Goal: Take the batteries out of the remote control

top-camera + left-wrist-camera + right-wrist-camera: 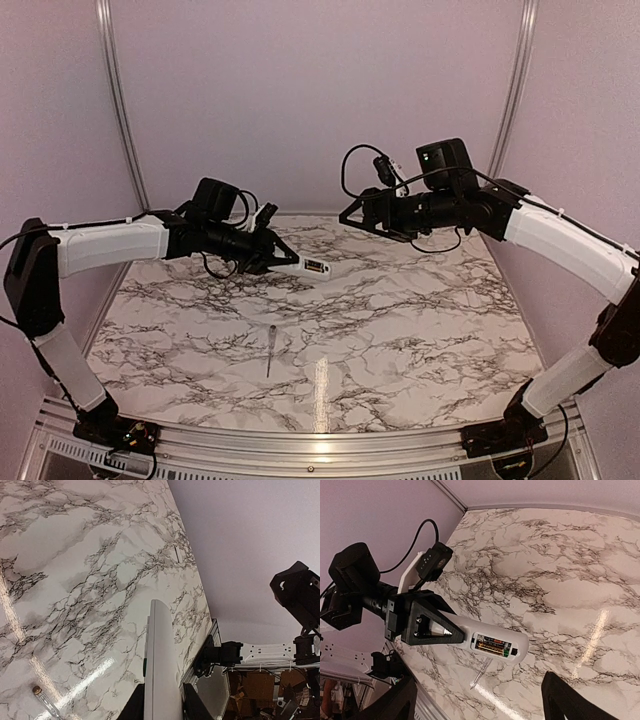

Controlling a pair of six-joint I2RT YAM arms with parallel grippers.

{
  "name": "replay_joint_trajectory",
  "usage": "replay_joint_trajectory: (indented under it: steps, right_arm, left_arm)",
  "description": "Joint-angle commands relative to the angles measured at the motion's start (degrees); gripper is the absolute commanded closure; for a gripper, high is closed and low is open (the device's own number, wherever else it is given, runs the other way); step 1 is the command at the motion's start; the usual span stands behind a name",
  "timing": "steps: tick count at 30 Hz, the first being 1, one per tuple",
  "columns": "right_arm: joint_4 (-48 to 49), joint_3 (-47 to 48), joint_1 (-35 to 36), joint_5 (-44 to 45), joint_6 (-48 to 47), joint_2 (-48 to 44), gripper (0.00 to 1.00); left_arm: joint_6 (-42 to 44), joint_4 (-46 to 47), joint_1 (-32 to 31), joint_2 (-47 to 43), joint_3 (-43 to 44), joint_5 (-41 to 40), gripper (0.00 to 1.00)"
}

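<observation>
Above table [430, 330]: all work goes on in mid-air, off the marble.
left gripper [278, 260]: pinching remote by one end, the free end pointing toward the right side.
right gripper [350, 214]: fingers spread wide, nothing between them, well apart from remote.
remote [470, 630]: aloft, roughly level, its open bay facing the right wrist camera.
tool [270, 350]: lies on table below remote, untouched.
batteries [491, 645]: gold-and-dark, seated in bay; count unclear.
step (judged): setting remote down on table, cells still in bay.
method (judged): keep left pinch firm while lowering remote to table, then open left fingers; keep right hand clear.
risk (judged): remote let go too high drops and rolls.
</observation>
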Motion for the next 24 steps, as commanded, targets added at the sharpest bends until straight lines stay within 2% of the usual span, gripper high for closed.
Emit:
replay_joint_trajectory:
  steps: [1,9,15,24]
  right_arm:
    - [-2.58,0.25,0.29,4.3,-0.31,-3.27,0.14]
    - [-3.56,-0.95,0.29,5.65,0.51,-4.42,0.12]
    - [-4.31,-1.26,0.29,5.12,0.36,-4.58,0.12]
    - [-6.48,0.43,0.27,4.49,-1.69,-4.13,0.11]
  left_arm:
    - [-1.53,7.63,-0.93,3.45,-3.36,3.16,1.0]
    - [-5.06,15.47,-3.85,11.66,-3.76,2.96,1.0]
    - [-9.34,19.4,-5.83,18.01,-0.87,2.98,1.0]
    - [-10.74,15.79,-7.97,23.07,3.34,-0.65,1.0]
